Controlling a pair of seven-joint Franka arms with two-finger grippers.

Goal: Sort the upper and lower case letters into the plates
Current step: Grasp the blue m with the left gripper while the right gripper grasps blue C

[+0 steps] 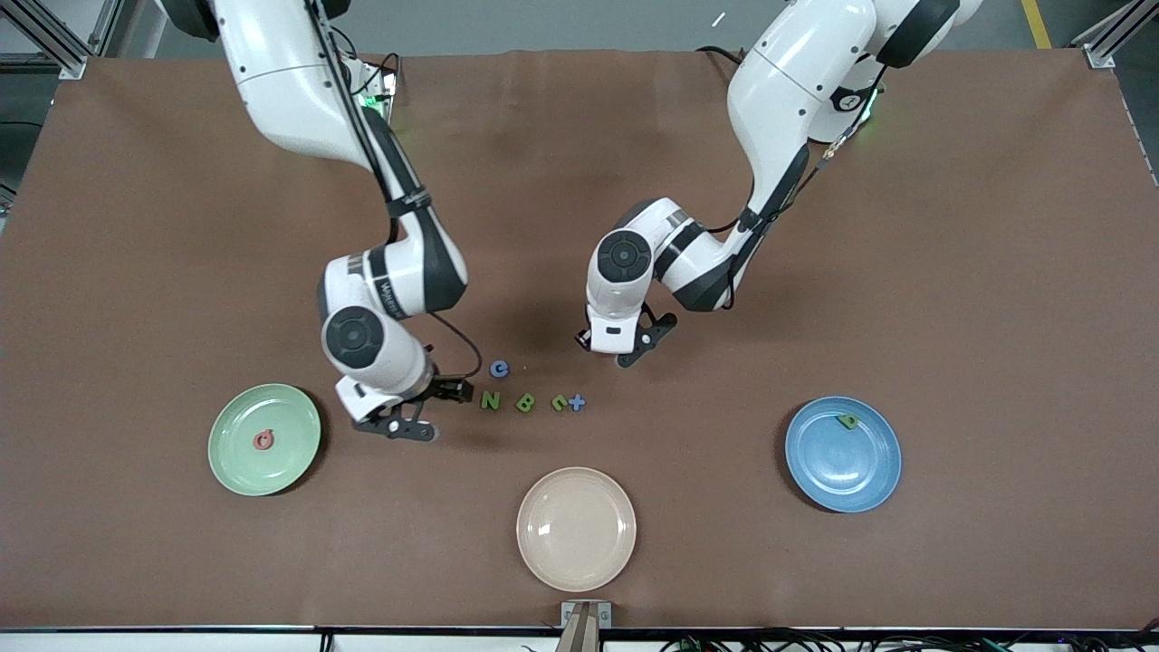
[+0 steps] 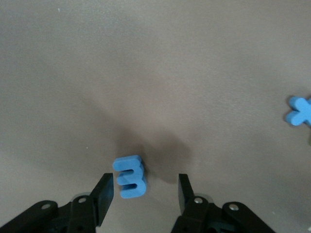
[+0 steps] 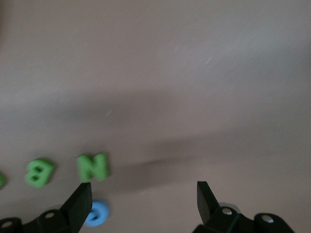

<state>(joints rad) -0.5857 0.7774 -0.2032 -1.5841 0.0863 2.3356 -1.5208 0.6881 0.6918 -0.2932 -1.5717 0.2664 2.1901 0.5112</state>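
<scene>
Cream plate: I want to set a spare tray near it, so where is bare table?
Bare cloth lies between the cream plate and the mint plate, and between it and the blue plate. Crowded: the letter row, with the right gripper and left gripper close by.

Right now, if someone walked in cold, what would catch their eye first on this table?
Probably the short row of green and blue letters mid-table, with both arms bent down by it. The left claw straddles a blue number 3, fingers open on either side of it; the right claw hangs open between the row and the mint plate. That plate holds a red letter; the blue plate holds a green one.
</scene>
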